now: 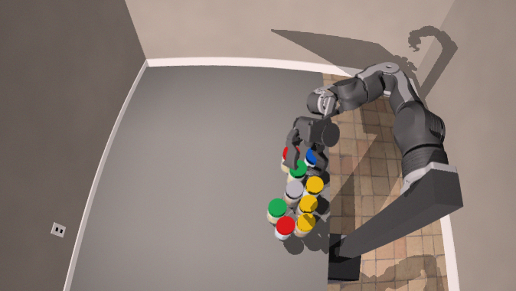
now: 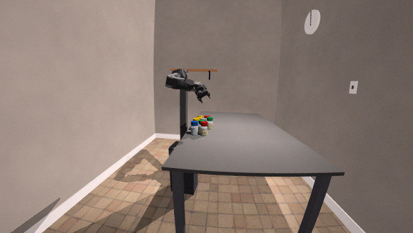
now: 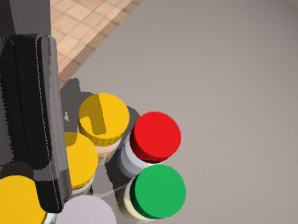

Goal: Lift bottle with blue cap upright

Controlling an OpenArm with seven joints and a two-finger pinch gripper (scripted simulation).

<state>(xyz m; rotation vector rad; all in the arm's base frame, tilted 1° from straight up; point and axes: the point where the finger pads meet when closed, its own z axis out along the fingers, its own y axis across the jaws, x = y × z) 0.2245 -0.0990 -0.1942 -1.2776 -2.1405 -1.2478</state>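
The bottle with the blue cap (image 1: 311, 156) (image 2: 194, 130) stands upright near the table's edge, at the end of the group nearest the exterior camera. It is not seen in the wrist view. My gripper (image 1: 307, 168) (image 2: 205, 100) is partly open and empty, tilted, and hangs well above the bottles. In the top view its fingers overlap the blue cap and hide part of it. In the wrist view one dark finger (image 3: 54, 165) shows at the left, over the yellow caps; the other finger is out of sight.
A red-capped bottle (image 1: 285, 153) (image 2: 204, 130) stands beside the blue one, and a green-capped one (image 1: 300, 169) close by. Several others stand further along, with yellow (image 1: 315, 185) (image 3: 103, 116), grey (image 1: 294, 189) (image 3: 87, 212), green (image 1: 277, 207) (image 3: 160, 191) and red caps (image 1: 285, 225) (image 3: 156, 136).
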